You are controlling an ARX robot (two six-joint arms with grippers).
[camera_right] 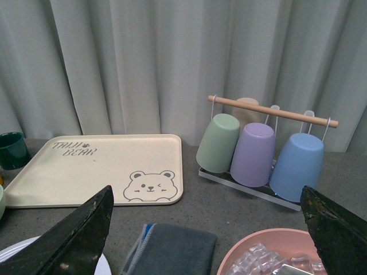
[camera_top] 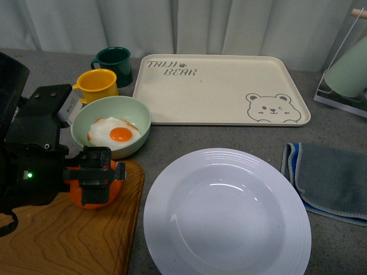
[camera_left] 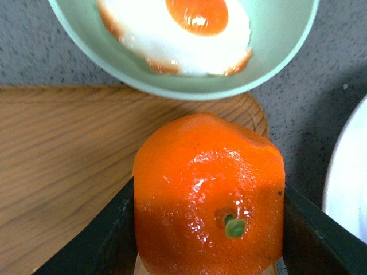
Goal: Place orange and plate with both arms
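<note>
Grey speckled counter (camera_top: 51, 63) backed by a pale pleated curtain (camera_top: 241, 26). The left gripper (camera_top: 96, 183) is clamped on the orange (camera_left: 209, 195) at the far right corner of the wooden board (camera_top: 51, 240), near the green bowl (camera_top: 144, 123). The white plate (camera_top: 172, 195) lies on the counter just beside the board. The right gripper (camera_right: 206, 195) has its jaws wide apart, holding nothing.

Grey, perhaps stone, table (camera_top: 51, 66); pale curtain (camera_top: 229, 26)
</note>
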